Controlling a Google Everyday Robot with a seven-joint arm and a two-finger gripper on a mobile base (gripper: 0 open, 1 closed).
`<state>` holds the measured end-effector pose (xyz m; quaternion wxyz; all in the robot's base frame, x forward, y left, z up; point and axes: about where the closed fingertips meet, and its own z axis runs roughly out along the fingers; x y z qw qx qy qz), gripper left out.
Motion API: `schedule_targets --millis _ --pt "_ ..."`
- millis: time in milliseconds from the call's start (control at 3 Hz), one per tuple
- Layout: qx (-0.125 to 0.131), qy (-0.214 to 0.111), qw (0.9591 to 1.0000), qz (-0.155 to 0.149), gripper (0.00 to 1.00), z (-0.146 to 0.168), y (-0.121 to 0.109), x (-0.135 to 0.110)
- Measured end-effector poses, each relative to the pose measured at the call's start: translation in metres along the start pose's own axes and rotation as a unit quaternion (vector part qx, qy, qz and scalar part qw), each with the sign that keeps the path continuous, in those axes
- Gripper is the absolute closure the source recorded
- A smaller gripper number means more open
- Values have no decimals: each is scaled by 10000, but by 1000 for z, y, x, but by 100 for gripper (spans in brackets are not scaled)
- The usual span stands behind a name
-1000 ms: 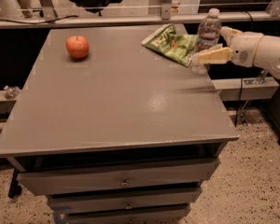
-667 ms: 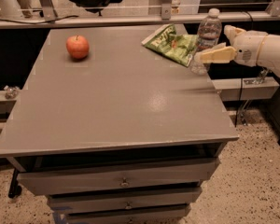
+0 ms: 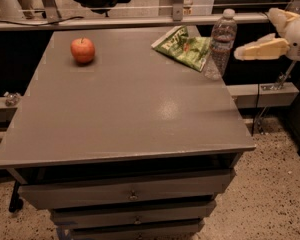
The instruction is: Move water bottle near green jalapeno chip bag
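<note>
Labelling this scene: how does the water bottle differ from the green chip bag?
The water bottle stands upright; the green jalapeno chip bag lies flat. The bottle is clear with a white cap; the bag is opaque, green and wrinkled. Both sit close together at the far right corner of the table. The tool hovers right of the bottle, beyond the table edge, touching neither.

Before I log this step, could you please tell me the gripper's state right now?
Gripper: open, holding nothing, just right of the water bottle, which stands beside the green jalapeno chip bag.
</note>
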<state>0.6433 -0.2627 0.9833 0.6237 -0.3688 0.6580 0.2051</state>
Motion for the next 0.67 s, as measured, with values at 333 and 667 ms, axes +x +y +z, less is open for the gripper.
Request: schedule_targets --millis 333,667 --pt "82 14 9998 -185 0 -47 9 -26" --pt "88 17 9998 -193 0 -49 10 -27"
